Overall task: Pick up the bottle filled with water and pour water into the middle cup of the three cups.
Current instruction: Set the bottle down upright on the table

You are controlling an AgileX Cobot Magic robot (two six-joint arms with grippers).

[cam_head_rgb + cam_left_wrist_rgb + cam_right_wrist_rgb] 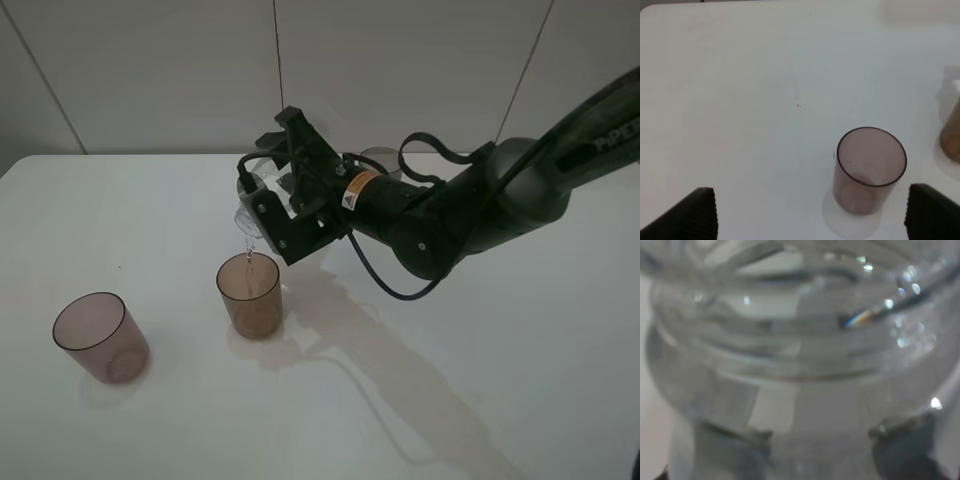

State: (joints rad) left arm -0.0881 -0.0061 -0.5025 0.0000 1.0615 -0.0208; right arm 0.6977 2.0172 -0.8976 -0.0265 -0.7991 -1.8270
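The bottle is held above the surface, steeply tipped. Its long axis runs from the base, up and toward the back, down to the wide neck, which points downward at the middle cup. The mouth hangs just over that cup's rim, apart from it, and a thin stream of water falls from it into the cup. The right jaws are clamped on the bottle's body. In the right wrist view the threaded neck of the bottle fills the picture, blurred.

There is one bottle and there are three cups, all upright. The amber-brown one stands in the middle, the pinkish one well to its left, and the grey one at the back, mostly hidden behind the right arm. How much water the amber cup holds cannot be told. The pinkish cup looks empty.

The left jaws stand wide apart, with dark fingers either side of the pinkish cup, holding nothing.
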